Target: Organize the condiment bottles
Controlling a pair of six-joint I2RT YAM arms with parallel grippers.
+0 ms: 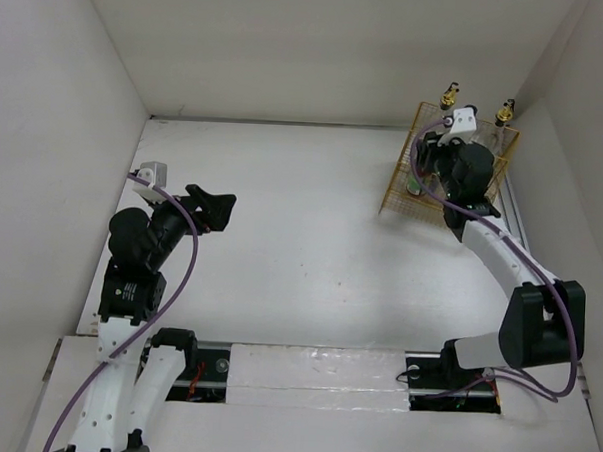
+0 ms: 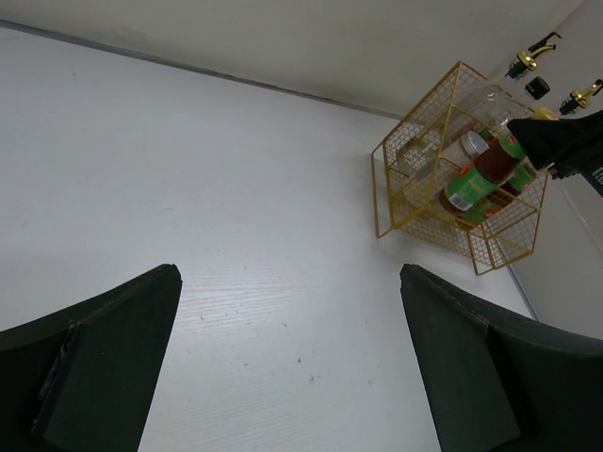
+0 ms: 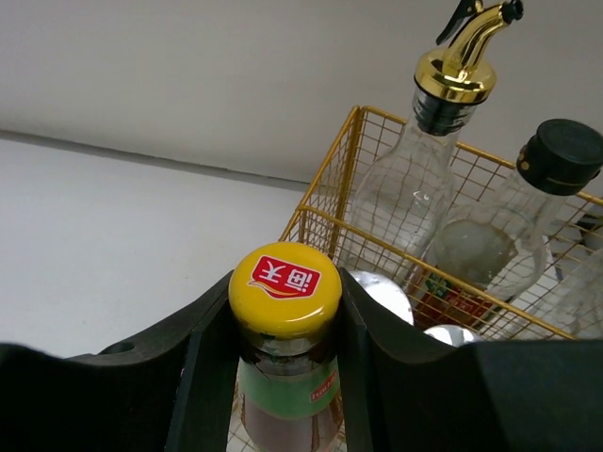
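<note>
Left gripper (image 1: 220,209) spread wide — right gripper (image 3: 285,325), arm outstretched, clamps a bottle (image 3: 285,282).

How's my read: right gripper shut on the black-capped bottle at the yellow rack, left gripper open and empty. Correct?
No: the right wrist view shows the right gripper shut on the yellow-capped bottle, not the black-capped bottle, which stands free in the yellow rack. The left gripper is open and empty.
</note>
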